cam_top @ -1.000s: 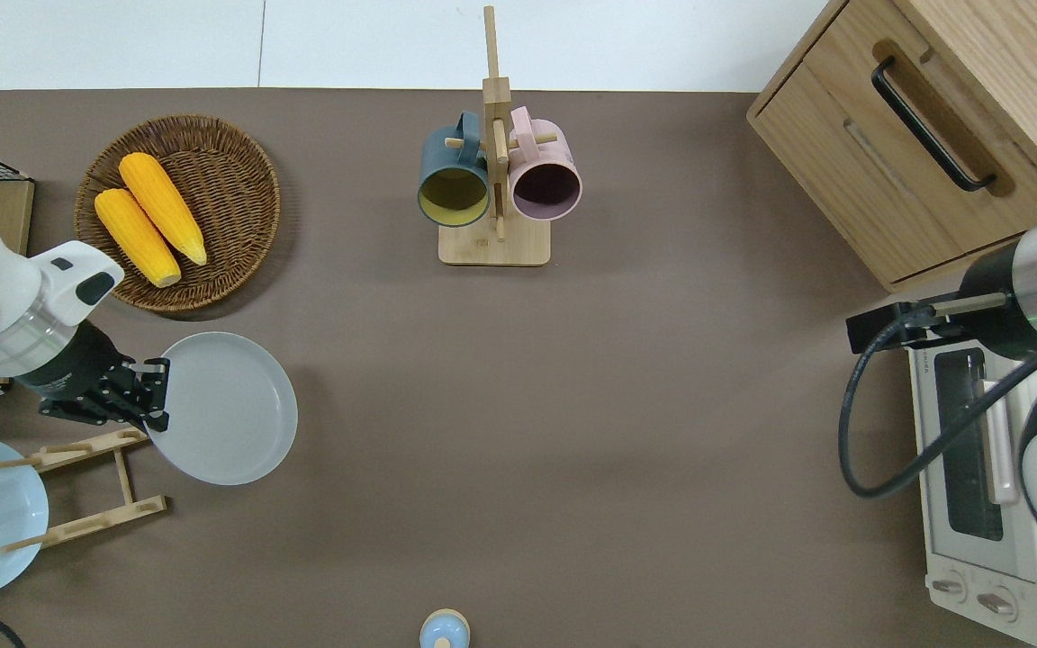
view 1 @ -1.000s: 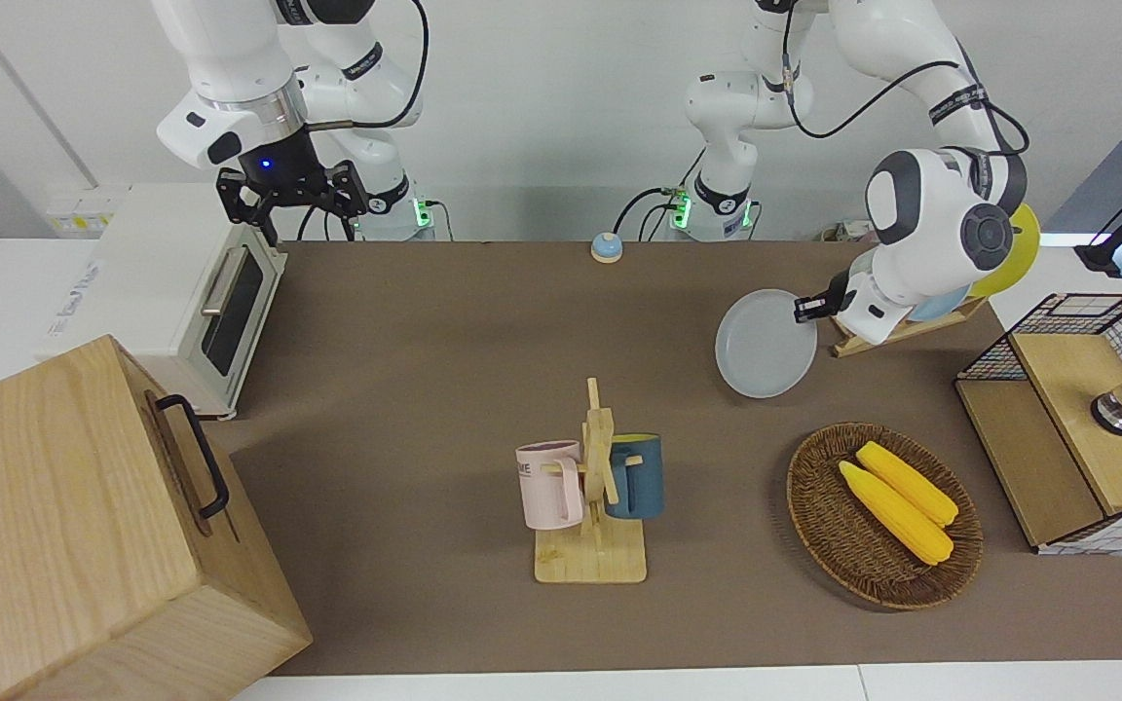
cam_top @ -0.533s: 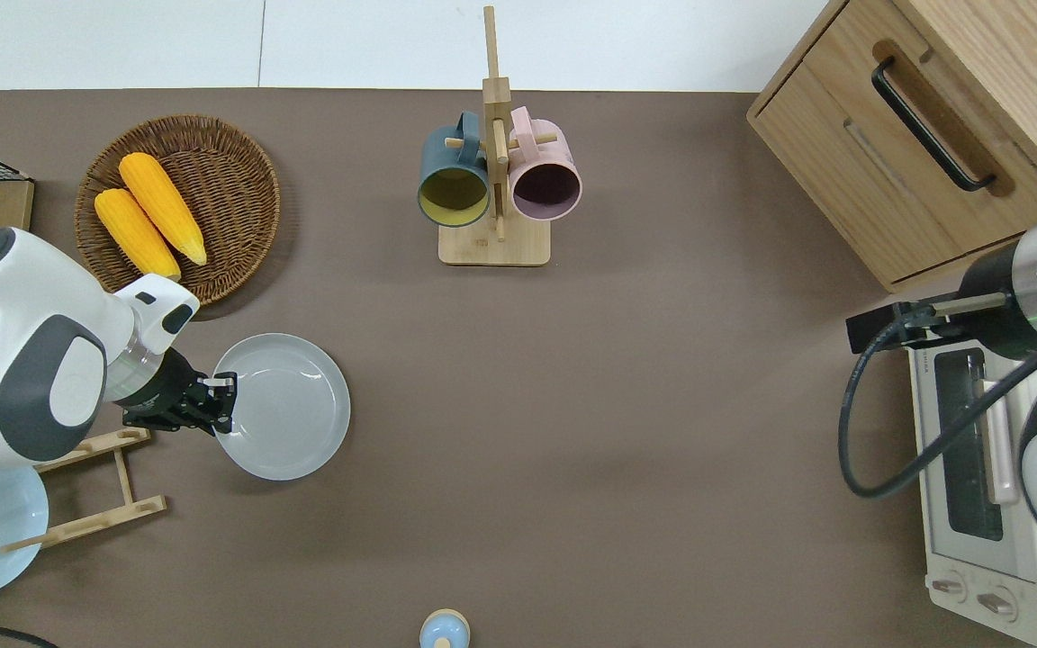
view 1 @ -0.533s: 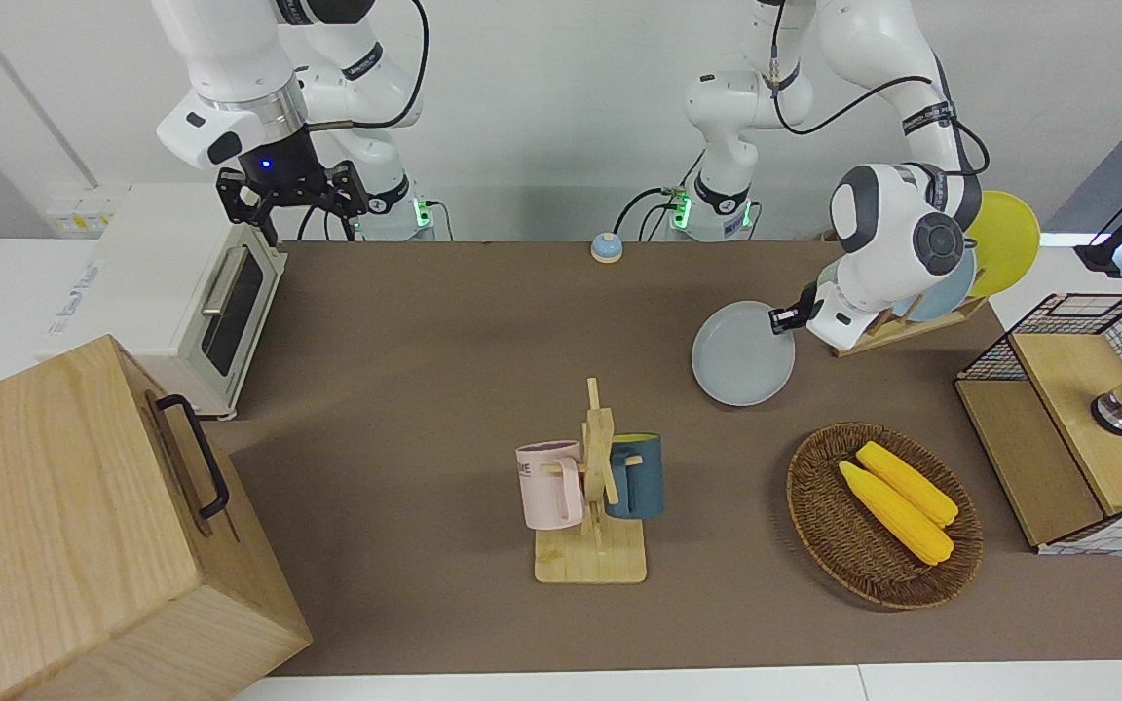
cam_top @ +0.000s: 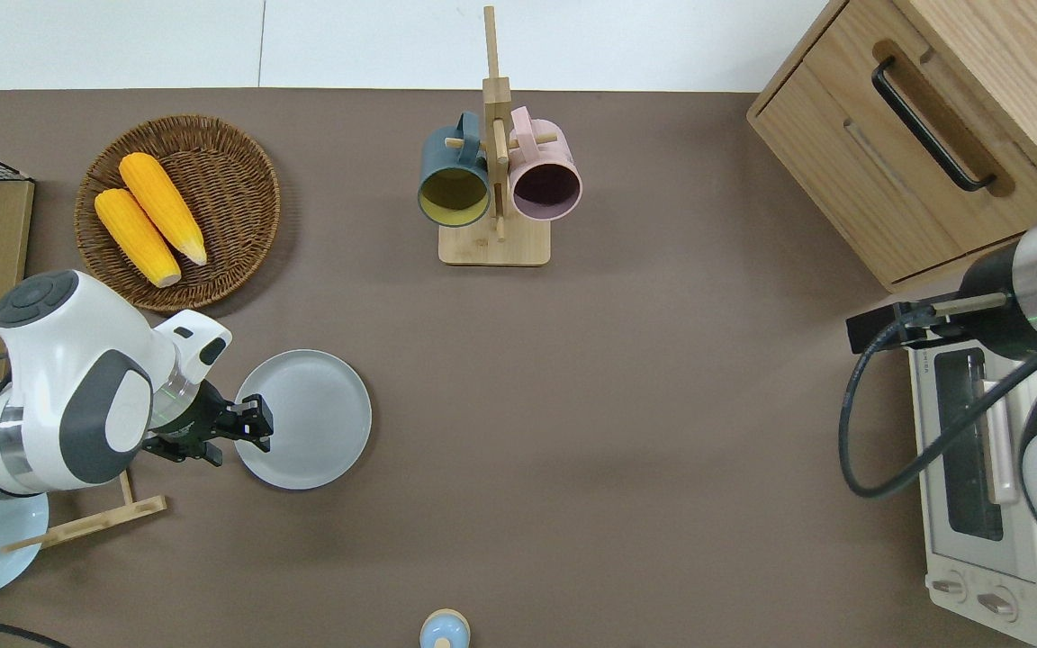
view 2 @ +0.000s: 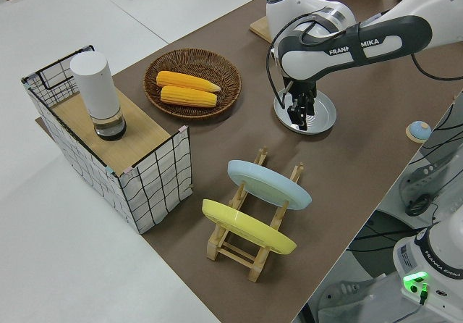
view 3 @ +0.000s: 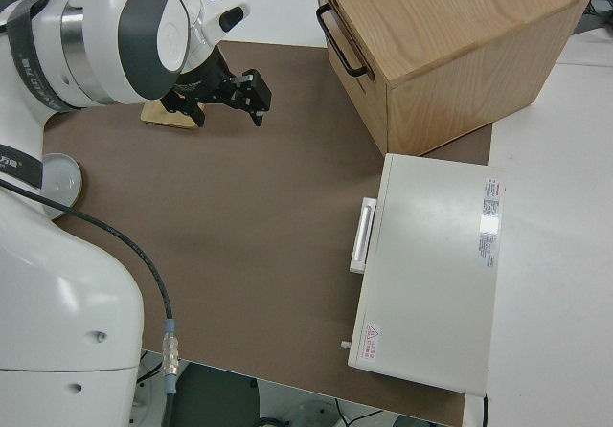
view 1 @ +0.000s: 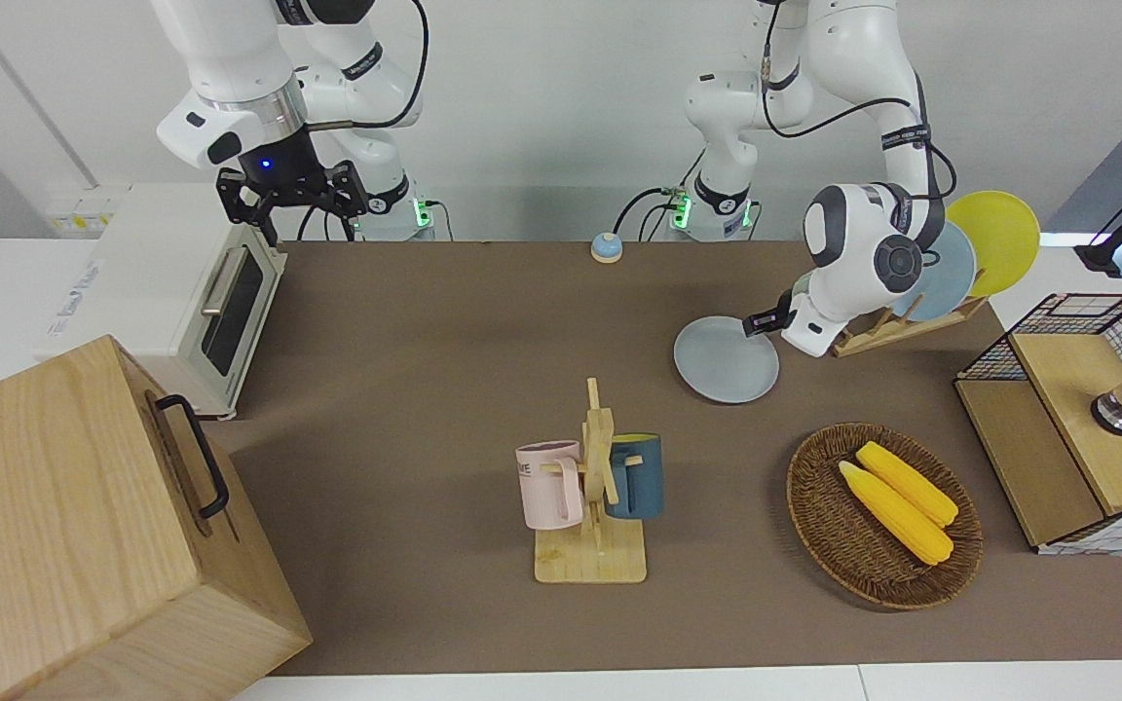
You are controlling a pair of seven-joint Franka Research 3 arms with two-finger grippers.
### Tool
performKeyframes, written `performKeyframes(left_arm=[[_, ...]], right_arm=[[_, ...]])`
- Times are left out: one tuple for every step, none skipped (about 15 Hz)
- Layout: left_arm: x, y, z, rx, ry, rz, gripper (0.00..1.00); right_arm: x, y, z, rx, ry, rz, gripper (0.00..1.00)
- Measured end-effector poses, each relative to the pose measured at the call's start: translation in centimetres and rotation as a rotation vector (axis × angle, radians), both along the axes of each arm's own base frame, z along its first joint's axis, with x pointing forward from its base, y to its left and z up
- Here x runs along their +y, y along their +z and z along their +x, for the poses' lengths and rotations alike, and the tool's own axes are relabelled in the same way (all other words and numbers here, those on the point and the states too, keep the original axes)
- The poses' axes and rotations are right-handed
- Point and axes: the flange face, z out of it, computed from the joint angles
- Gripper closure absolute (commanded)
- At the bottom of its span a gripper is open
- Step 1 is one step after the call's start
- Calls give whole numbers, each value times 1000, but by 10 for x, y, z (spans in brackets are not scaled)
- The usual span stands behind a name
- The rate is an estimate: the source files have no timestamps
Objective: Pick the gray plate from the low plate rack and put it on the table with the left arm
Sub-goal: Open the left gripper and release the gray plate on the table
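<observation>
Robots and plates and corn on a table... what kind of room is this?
Probably a robot lab set up like a pretend kitchen: two white arms bolted beside the table, a toaster oven, a low plate rack, and a basket of corn.
</observation>
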Motion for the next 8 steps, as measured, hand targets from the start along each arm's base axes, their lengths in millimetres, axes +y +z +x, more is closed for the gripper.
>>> performKeyframes(left_arm=[[0, 0, 0, 0, 1, 1, 13], [0, 1, 0, -1, 3, 1, 15], [0, 2, 0, -3, 7, 3, 13], [0, 5, 2, -11, 9, 5, 7], [3, 16, 6, -38, -3, 23, 7], [8, 34, 15, -83, -34, 66, 7], [11, 51, 23, -118, -44, 89, 7], [16, 78, 33, -160, -47, 108, 7]], right_arm=[[0, 0, 0, 0, 0, 0, 17], [0, 0, 0, 0, 0, 0, 17], [0, 0, 0, 0, 0, 0, 17], [0, 0, 0, 0, 0, 0, 17], [0, 0, 0, 0, 0, 0, 17], [0, 0, 0, 0, 0, 0, 17], [0, 0, 0, 0, 0, 0, 17], [0, 0, 0, 0, 0, 0, 17]])
